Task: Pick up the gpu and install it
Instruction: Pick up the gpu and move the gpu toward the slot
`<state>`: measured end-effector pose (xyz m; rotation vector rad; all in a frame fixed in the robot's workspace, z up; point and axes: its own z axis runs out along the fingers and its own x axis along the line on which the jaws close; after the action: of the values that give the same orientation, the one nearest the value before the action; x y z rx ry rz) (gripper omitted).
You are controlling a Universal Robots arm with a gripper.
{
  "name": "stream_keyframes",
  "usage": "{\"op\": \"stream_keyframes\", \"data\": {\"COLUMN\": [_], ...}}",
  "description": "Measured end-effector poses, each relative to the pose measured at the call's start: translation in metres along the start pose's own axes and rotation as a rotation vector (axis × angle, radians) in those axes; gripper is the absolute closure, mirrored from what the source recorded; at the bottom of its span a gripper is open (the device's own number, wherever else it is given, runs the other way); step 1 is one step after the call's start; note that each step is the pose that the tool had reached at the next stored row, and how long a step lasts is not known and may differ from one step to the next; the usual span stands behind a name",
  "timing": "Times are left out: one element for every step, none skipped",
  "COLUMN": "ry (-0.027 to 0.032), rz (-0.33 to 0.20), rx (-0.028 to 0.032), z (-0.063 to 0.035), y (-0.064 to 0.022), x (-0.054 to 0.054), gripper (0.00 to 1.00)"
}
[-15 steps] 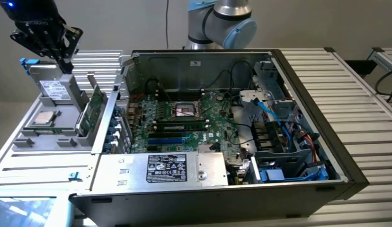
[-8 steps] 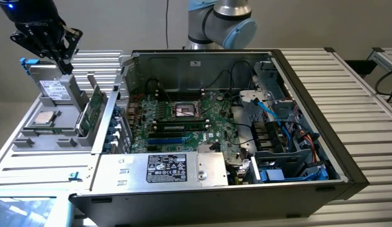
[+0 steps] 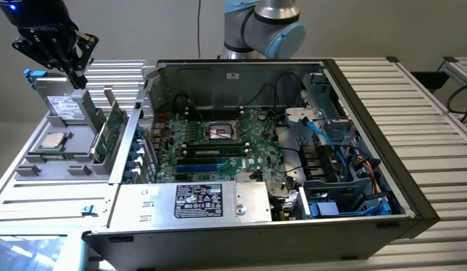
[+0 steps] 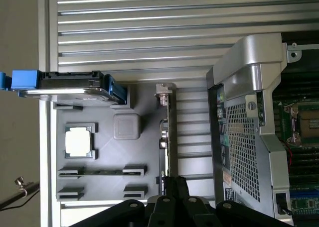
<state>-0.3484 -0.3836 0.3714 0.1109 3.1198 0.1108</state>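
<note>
Gpu [image 4: 171, 137] stands on edge in its tray [image 4: 104, 152], in line beneath the hand [image 4: 174, 181]. The hand is pinched shut and empty. This looks like the approach step, and gripping needs the fingers parted.

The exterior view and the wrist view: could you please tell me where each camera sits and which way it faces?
Exterior view: off the arm, raised, looking down into the open computer case; the arm's joint and the gripper show.
Wrist view: on the wrist, looking down past the shut gripper at the gpu standing on edge in the grey tray.
Both share the case, tray, gpu and drive.
</note>
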Motion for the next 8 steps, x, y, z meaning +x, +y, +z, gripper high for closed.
{"op": "stream_keyframes", "data": {"ry": [0.0000, 0.0000, 0.0000, 0.0000, 0.0000, -0.0006, -0.0032, -0.0043], "rz": [0.000, 0.000, 0.000, 0.000, 0.000, 0.000, 0.000, 0.000], "rx": [0.0000, 0.0000, -0.0001, 0.0000, 0.0000, -0.0001, -0.0003, -0.0004], "z": [0.0000, 0.0000, 0.0000, 0.0000, 0.0000, 0.0007, 0.0020, 0.0038], "y": [0.0000, 0.0000, 0.0000, 0.0000, 0.0000, -0.0001, -0.0002, -0.0005], "x": [0.0000, 0.0000, 0.0000, 0.0000, 0.0000, 0.0004, 0.0014, 0.0034], "gripper": [0.87, 0.87, 0.75, 0.75, 0.68, 0.68, 0.62, 0.62]}}
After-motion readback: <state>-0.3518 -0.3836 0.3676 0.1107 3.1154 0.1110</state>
